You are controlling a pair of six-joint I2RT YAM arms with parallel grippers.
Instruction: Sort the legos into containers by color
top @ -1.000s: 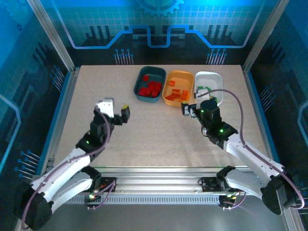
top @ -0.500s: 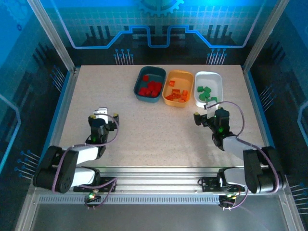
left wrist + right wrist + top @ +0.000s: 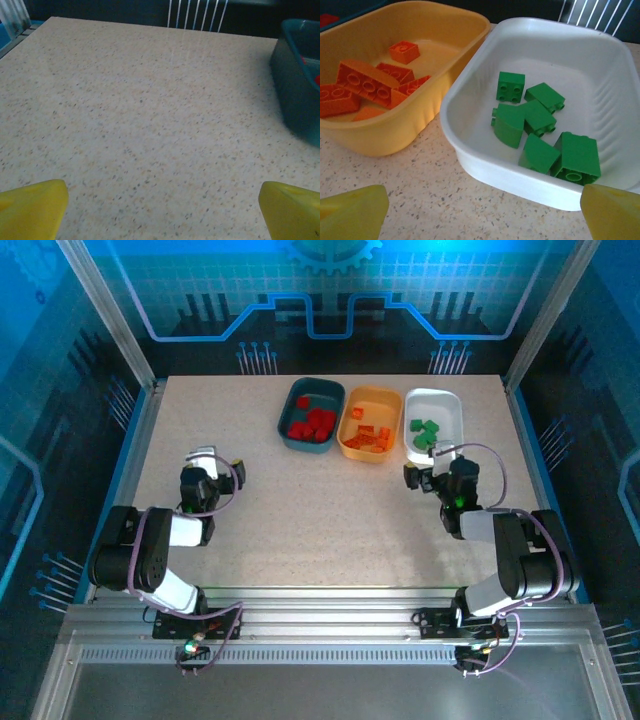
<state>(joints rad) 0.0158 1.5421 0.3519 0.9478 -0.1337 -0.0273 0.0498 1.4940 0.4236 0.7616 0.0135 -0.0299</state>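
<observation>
Three containers stand in a row at the back of the table. The dark teal tray [image 3: 284,425] holds red legos [image 3: 312,425], the orange tray [image 3: 372,392] holds orange legos [image 3: 372,437], and the white tray [image 3: 440,393] holds green legos [image 3: 428,433]. My right gripper [image 3: 428,472] stands open just in front of the white tray [image 3: 485,165], facing the green legos [image 3: 540,120] and orange legos [image 3: 370,87]. Nothing is between the yellow fingertips of my right gripper [image 3: 482,215]. My left gripper [image 3: 220,462] is open over bare table at the left. The left wrist view shows my left gripper [image 3: 162,210] empty, with the teal tray [image 3: 295,95] at its right.
Both arms are folded back near their bases, above the aluminium rail [image 3: 330,605] at the near edge. Blue side walls [image 3: 120,470] bound the speckled tabletop [image 3: 320,510]. The orange tray wall [image 3: 395,130] touches the white tray's left side.
Both arms have folded back toward their bases. The left gripper moved left; the right gripper drew back from the white tray. Both stayed open.
</observation>
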